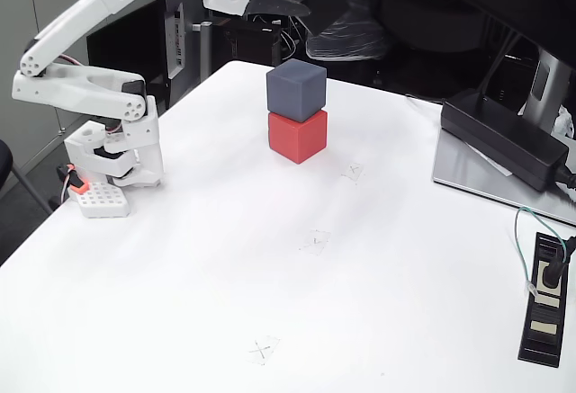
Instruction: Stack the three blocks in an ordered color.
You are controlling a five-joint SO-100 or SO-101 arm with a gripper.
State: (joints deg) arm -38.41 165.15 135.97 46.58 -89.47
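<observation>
Stack: the grey block [296, 87] is seen set squarely on the red block [298, 136] on the white table [225, 276], at about twelve o'clock from the table's middle in the fixed view; the two are touching, upright, and only slightly twisted against each other.

Reason for the stack: two of the three colours are judged already ordered, the red serving as the base, so that one cube is left to go on top.

Black block [317, 0]: it is held tilted in the air above the table's far edge, at roughly one o'clock from the grey block and well apart from it.

Claw: the gripper [301, 4] is closed on the near end of the black block, its dark fingers pinching it from the left of the view; how wide the fingers stand cannot be judged beyond that.

Reason for the height: the cube is judged to be carried high so that the stack is cleared on approach.

Relation to the claw: the stack lies at six o'clock from the claw, below and slightly nearer the camera.

Power brick [504, 138]: it rests at three o'clock, away from the work.
</observation>
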